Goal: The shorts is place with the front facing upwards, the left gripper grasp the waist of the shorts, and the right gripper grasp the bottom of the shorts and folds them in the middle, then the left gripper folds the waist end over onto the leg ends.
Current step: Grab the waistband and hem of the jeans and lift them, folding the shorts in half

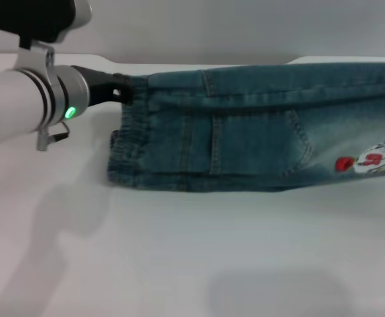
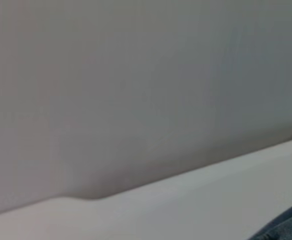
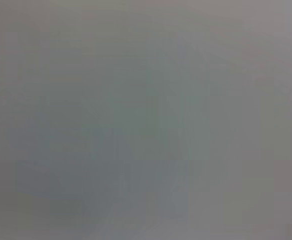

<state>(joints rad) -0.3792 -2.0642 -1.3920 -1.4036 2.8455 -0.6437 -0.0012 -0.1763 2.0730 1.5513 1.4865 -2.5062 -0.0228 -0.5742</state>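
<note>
The blue denim shorts [image 1: 258, 129] lie on the white table as a long band, doubled along their length. The gathered waist of the shorts [image 1: 129, 142] is the left end, and the legs run off the right edge of the head view. A red-white cartoon print [image 1: 370, 160] shows near the right end; the bottom of the shorts is out of view. My left gripper [image 1: 125, 91] sits at the far corner of the waist, its black claw closed on the fabric there. The left wrist view catches only a sliver of the shorts [image 2: 286, 229]. The right gripper is out of view.
The white table [image 1: 179, 257] stretches in front of the shorts, with the arm's shadow across its left part. A grey wall [image 1: 212, 26] rises behind the table's far edge. The right wrist view shows only a plain grey surface.
</note>
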